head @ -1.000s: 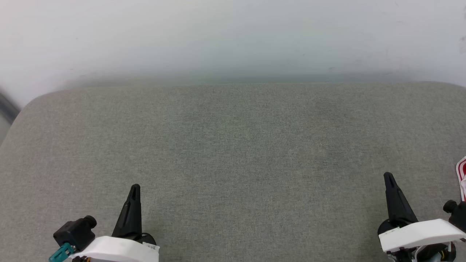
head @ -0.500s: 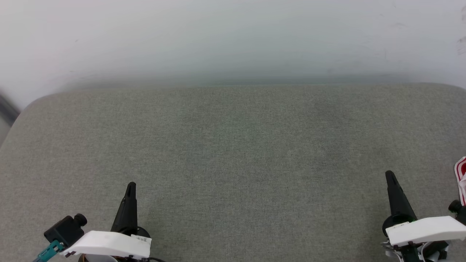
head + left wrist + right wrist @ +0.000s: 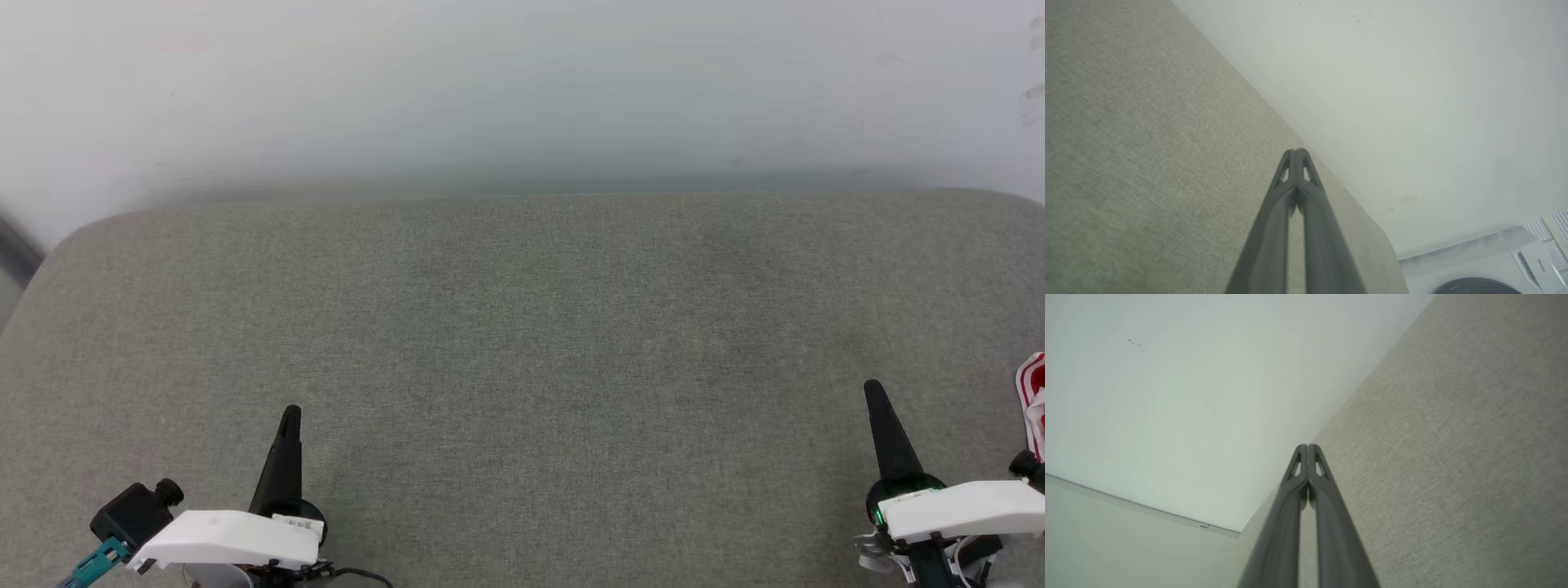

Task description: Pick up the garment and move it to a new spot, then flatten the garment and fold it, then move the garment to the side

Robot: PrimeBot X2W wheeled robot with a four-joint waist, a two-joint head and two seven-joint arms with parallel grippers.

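Your left gripper [image 3: 290, 411] and right gripper [image 3: 872, 385] were closed, empty; the garment [image 3: 1033, 398] lay near the cushion's [image 3: 522, 327] right edge.

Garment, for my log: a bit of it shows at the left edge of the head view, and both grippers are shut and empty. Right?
No. The head view shows the garment at its right edge, not the left. The left gripper and right gripper are shut and empty.

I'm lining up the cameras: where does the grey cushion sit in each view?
Head view: grey cushion spans the lower two thirds.
Left wrist view: grey cushion, left side.
Right wrist view: grey cushion, right side.
Shared landmark: the white wall along its far edge.
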